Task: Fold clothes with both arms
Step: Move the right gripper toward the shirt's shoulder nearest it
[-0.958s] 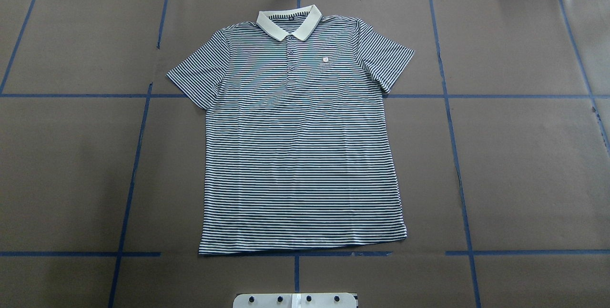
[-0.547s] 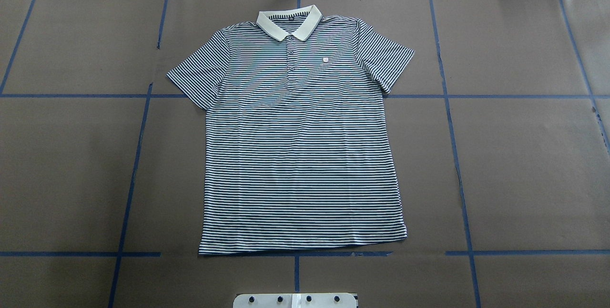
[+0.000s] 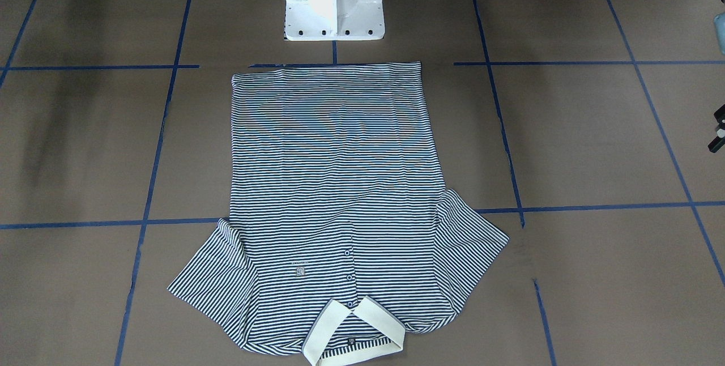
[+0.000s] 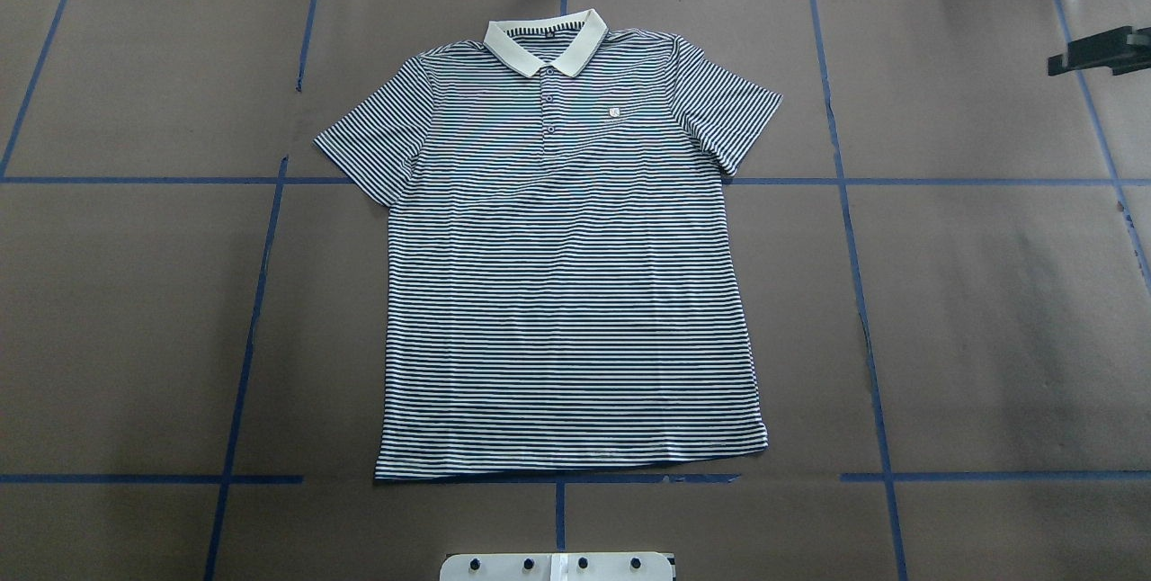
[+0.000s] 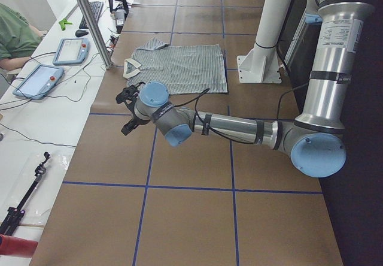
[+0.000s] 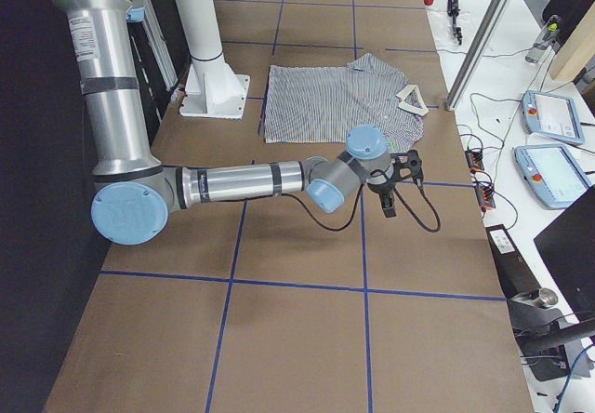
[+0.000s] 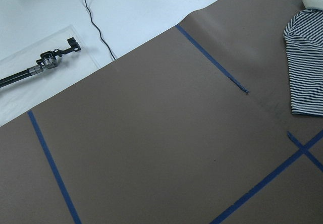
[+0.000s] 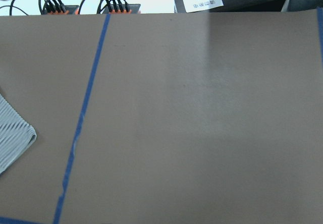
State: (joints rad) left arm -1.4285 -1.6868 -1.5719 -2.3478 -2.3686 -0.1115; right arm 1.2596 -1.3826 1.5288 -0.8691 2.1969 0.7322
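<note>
While left arm (image 5: 230, 125) and right arm (image 6: 242, 182) stretch low, shirt (image 4: 566, 293) lies flat.

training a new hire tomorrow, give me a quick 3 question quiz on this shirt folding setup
1. True or false: the polo shirt is already folded in half.
2. Relative to the white base, the collar lies: A) nearest it, B) farthest from it, C) tucked under the shirt.
3. Fill in: the shirt lies flat with its buttons facing ___.

Key: 1 false, it is spread out flat with both sleeves out; 2 B; 3 up.
</note>
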